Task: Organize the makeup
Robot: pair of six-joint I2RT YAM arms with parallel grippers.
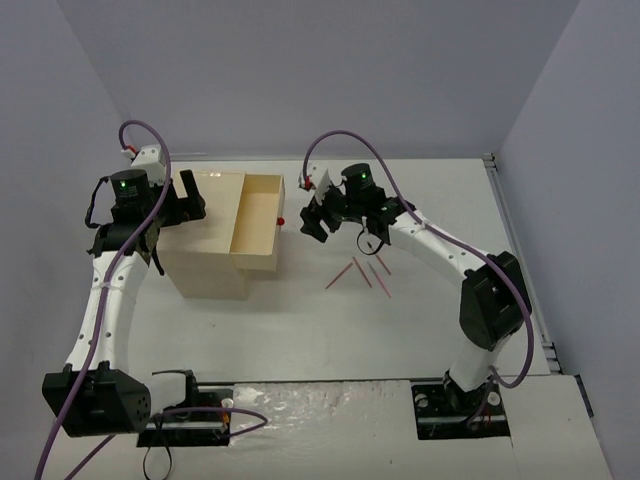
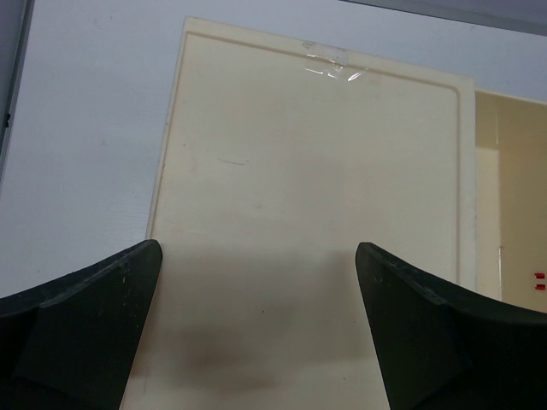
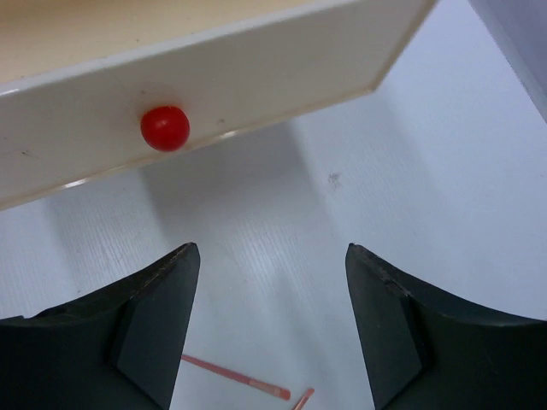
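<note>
Four thin reddish-pink pencils [image 1: 362, 271] lie loose on the table right of the cream box [image 1: 205, 265]. Two of their ends show in the right wrist view [image 3: 235, 377]. My right gripper [image 1: 308, 212] is open and empty [image 3: 272, 249]. It hovers just right of the pulled-out top drawer [image 1: 258, 222], facing its red knob [image 3: 165, 128] without touching it. My left gripper [image 1: 197, 198] is open and empty [image 2: 258, 248] over the box's flat top [image 2: 308, 171]. The palettes, compacts, beige piece and white card are out of view.
The open drawer's inside shows cream and bare in the top view and at the right edge of the left wrist view [image 2: 511, 188]. Grey walls close in the table at the back and both sides. Both arm bases stand at the near edge.
</note>
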